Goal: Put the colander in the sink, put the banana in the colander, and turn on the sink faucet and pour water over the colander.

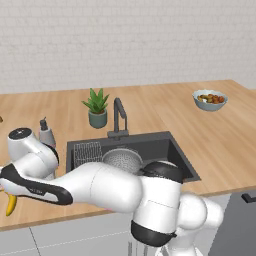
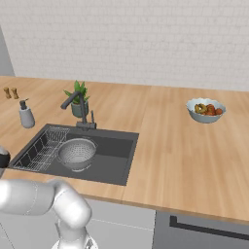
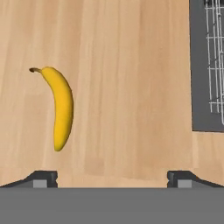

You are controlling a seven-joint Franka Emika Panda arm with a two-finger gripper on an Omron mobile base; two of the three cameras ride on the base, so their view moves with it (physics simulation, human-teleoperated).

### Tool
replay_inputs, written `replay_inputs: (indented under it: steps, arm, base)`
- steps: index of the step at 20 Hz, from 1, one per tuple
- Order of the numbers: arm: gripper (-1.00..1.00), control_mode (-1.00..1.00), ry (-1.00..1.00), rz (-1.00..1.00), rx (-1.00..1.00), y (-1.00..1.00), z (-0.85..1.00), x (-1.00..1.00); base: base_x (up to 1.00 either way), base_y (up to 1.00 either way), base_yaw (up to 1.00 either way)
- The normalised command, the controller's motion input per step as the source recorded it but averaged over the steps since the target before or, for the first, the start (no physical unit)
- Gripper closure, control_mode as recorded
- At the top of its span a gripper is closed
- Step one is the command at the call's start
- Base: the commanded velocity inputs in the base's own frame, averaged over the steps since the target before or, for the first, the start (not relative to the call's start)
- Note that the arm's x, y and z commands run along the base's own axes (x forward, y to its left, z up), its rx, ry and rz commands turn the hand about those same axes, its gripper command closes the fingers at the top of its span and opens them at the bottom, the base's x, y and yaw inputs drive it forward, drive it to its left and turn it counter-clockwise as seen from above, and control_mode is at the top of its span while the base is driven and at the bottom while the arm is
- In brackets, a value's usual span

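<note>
Already the colander [image 2: 77,151] sits inside the sink [image 2: 119,158], beside the wire rack [image 2: 41,148] and below the faucet [image 2: 78,109], so the first step looks done and the banana step is in hand. Seen from the hand view, the gripper [image 3: 111,179] hovers over the wooden counter [image 3: 131,87] with its jaws spread wide and nothing between them. The banana [image 3: 60,105] lies flat on the wood, ahead of the jaws and off toward the left fingertip [image 3: 41,178], its length running roughly along the viewing direction; it is not yet between the fingers. A corner of the sink with the rack lies ahead on the opposite side, beyond the right fingertip [image 3: 183,179]. In the left base view the banana's end [image 1: 11,204] peeks out under the arm at the counter's near edge. My judgement: the next move calls for shifting the hand sideways until the fruit's middle is centred between the jaws, then lowering and closing across its narrow width.
</note>
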Motion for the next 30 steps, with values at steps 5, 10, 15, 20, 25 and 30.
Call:
replay_inputs:
  steps: [5,10,15,20,25,30]
  arm:
    - [-1.00,-1.00,0.01,0.00,-0.01,0.43,-0.32,0.12]
    - [-1.00,-1.00,0.00,0.00,-0.01,0.26,-0.32,0.16]
    - [-1.00,-1.00,0.00,0.00,-0.01,0.19,-0.33,0.21]
    - [-1.00,-1.00,0.00,0.00,0.00,0.09,-0.38,0.17]
    - [-1.00,-1.00,0.00,0.00,0.00,0.04,-0.39,0.11]
    - [-1.00,-1.00,0.00,0.00,0.00,0.06,-0.34,0.01]
  base:
    - [0.00,0.00,0.00]
    - [0.00,0.00,0.00]
    - [0.00,0.00,0.00]
    - [0.00,0.00,0.00]
    - [0.00,0.00,0.00]
    - [0.00,0.00,0.00]
